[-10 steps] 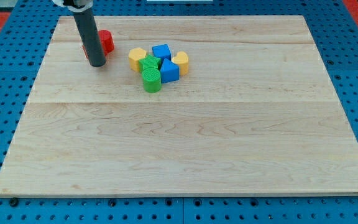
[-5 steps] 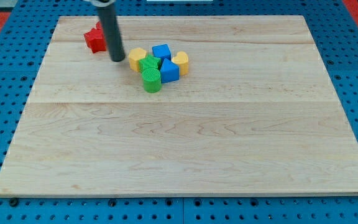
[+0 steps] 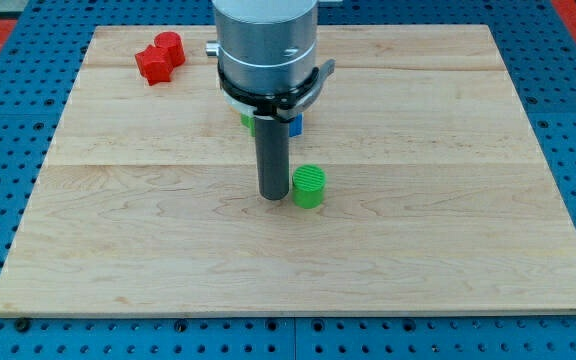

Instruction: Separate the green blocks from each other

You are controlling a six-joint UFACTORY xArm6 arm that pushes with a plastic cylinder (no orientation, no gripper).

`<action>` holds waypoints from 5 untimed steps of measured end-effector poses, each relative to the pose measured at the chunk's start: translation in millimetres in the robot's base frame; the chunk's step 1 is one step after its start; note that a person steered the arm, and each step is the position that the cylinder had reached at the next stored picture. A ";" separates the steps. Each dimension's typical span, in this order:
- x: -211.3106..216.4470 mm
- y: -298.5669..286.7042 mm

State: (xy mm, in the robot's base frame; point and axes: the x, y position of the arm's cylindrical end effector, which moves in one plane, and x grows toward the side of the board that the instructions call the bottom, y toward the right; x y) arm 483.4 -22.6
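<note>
One green cylinder (image 3: 309, 186) near centre of surface (image 3: 448, 250), touching right of my tip (image 3: 272, 196) | other green block (image 3: 249, 124) and blue block (image 3: 295, 126) mostly hidden behind arm | red blocks (image 3: 159, 56) far left | hand: none fitted

Grey cylindrical arm housing (image 3: 266, 40), black ring beneath, straight dark rod ending in my tip (image 3: 272, 197).

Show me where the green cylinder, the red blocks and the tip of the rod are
green cylinder (image 3: 309, 186): camera view, on its ridged top face.
red blocks (image 3: 159, 56): camera view, where the pair meets, near the board's top left.
my tip (image 3: 272, 196): camera view, rod's very end, just left of the green cylinder.
</note>
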 end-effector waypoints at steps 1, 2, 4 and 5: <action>15.2 -47.9; 85.4 -28.9; 25.8 36.8; -16.5 23.6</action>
